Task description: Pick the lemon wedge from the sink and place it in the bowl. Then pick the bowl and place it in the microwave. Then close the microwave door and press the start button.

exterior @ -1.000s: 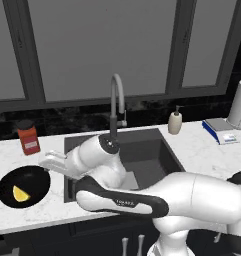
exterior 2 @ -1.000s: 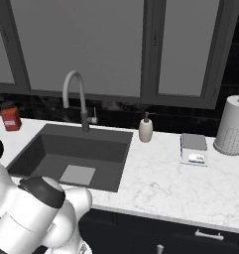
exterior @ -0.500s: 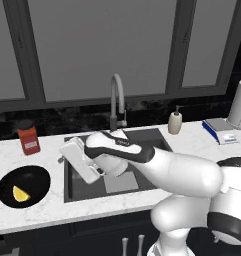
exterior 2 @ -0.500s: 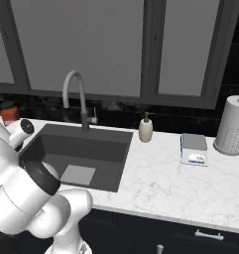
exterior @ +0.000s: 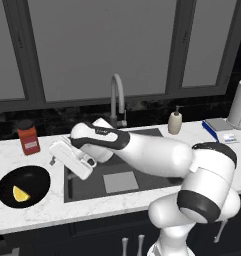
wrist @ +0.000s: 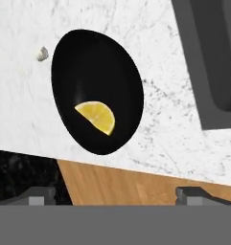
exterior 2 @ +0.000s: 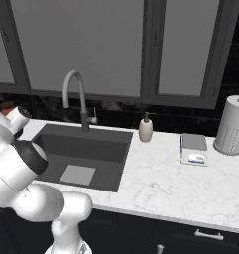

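The black bowl (exterior: pixel 23 186) sits on the white counter left of the sink (exterior: pixel 142 172), and the yellow lemon wedge (exterior: pixel 21 194) lies inside it. From the hand view the bowl (wrist: pixel 93 67) is below me with the lemon wedge (wrist: pixel 98 116) near its lower rim. My gripper (exterior: pixel 58 166) hovers over the counter between bowl and sink, above and to the right of the bowl. It is open (wrist: pixel 116 195) with nothing between its fingers. The microwave and its door are out of view.
An orange-red jar (exterior: pixel 28 137) stands behind the bowl. The faucet (exterior: pixel 117 97) rises behind the sink. To its right are a soap bottle (exterior 2: pixel 145 130), a small blue-edged box (exterior 2: pixel 193 149) and a paper towel roll (exterior 2: pixel 232 126). A small pale lump (wrist: pixel 41 54) lies on the counter beside the bowl.
The arm has swung up and over the sink, and the hand has drifted slightly right of the bowl. The lemon wedge stays in the bowl. The gripper stays open.
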You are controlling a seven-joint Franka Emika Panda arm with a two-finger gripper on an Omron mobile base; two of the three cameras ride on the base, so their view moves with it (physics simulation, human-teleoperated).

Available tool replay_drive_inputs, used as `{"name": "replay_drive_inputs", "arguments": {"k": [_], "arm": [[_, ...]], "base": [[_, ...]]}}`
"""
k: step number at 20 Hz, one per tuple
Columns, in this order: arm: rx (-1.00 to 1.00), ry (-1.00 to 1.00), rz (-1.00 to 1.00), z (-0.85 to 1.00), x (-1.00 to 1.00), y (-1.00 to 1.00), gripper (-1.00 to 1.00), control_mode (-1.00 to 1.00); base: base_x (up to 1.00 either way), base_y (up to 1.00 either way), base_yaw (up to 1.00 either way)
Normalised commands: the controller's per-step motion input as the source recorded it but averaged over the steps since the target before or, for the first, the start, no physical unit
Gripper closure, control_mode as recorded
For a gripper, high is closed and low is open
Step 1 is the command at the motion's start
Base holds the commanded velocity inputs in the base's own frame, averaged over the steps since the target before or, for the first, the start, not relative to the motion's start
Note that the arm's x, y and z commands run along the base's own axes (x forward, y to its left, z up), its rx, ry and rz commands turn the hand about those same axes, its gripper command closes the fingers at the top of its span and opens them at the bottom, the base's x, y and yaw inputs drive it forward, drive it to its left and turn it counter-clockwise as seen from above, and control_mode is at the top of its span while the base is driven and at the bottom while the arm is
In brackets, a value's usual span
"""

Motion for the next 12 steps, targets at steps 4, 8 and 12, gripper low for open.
{"name": "replay_drive_inputs", "arguments": {"k": [4,8,12], "arm": [[-0.17,0.00,0.04,-0.19,0.00,0.20,-1.00,-1.00],[-0.07,0.01,0.00,-0.23,0.01,0.02,-1.00,-1.00],[-0.06,0.02,0.00,-0.10,0.11,0.07,-1.00,-1.00]], "base": [[0.00,0.00,0.00],[0.00,0.00,0.00],[0.00,0.00,0.00]]}}
